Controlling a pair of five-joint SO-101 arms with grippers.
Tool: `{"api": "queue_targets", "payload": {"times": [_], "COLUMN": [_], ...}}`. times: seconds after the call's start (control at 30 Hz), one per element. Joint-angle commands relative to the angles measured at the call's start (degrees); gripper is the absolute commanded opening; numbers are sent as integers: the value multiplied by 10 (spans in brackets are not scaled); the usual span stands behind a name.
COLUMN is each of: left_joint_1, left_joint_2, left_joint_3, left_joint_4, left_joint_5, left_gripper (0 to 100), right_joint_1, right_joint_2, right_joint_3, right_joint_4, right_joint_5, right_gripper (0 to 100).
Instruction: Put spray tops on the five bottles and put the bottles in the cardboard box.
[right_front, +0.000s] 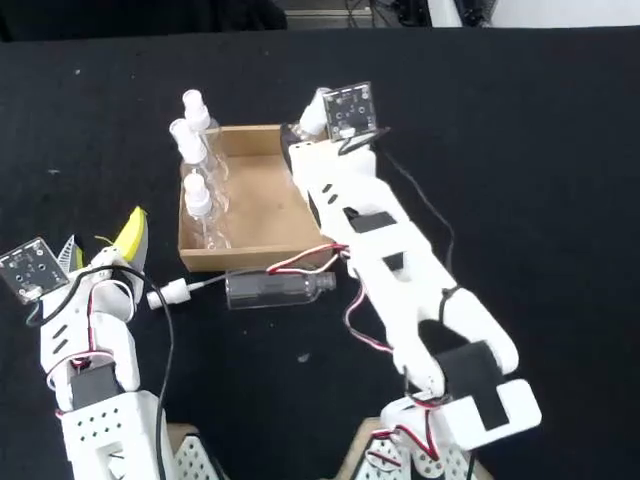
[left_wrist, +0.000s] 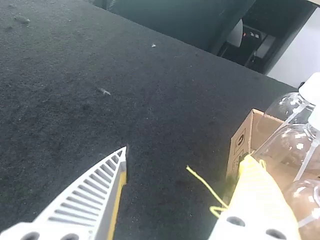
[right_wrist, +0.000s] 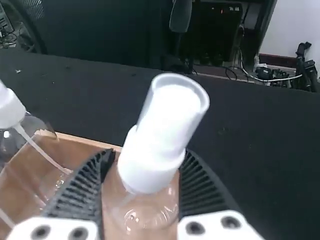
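Right gripper (right_wrist: 147, 165): black ribbed fingers (right_wrist: 80, 190) closed snug on a clear plastic bottle (right_wrist: 142, 210), one finger on each side just below its white spray top (right_wrist: 165, 130). The bottle is upright at the far right corner of the cardboard box (right_front: 260, 195); cannot tell if its base touches the floor.

Left gripper (left_wrist: 175, 195): spread wide, one white ribbed finger and one yellow, empty, just beside the box's left wall.

Box: shallow, brown, open-topped. Three capped bottles (right_front: 200, 190) stand in a row along its left wall.

In front of the box an uncapped bottle (right_front: 275, 290) lies on its side. A loose spray top (right_front: 170, 294) with a thin dip tube lies just off its base.

Table (right_front: 520, 150): black, matte, felt-like cloth flecked with lint.

Beyond it: dark furniture, tangled cables (right_wrist: 250, 70), pale wall.
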Motion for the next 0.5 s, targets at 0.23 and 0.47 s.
{"api": "queue_targets", "payload": {"times": [0.23, 0.47], "left_joint_1": [4, 4], "left_joint_2": [-9, -8], "left_joint_3": [14, 14], "left_joint_4": [3, 3], "left_joint_5": [-1, -1], "left_gripper": [241, 241], "right_joint_1": [-10, -11], "right_joint_2": [-4, -3], "right_joint_3": [-27, -26], "right_joint_4": [-20, -17], "right_joint_5": [6, 5], "right_gripper": [10, 10]}}
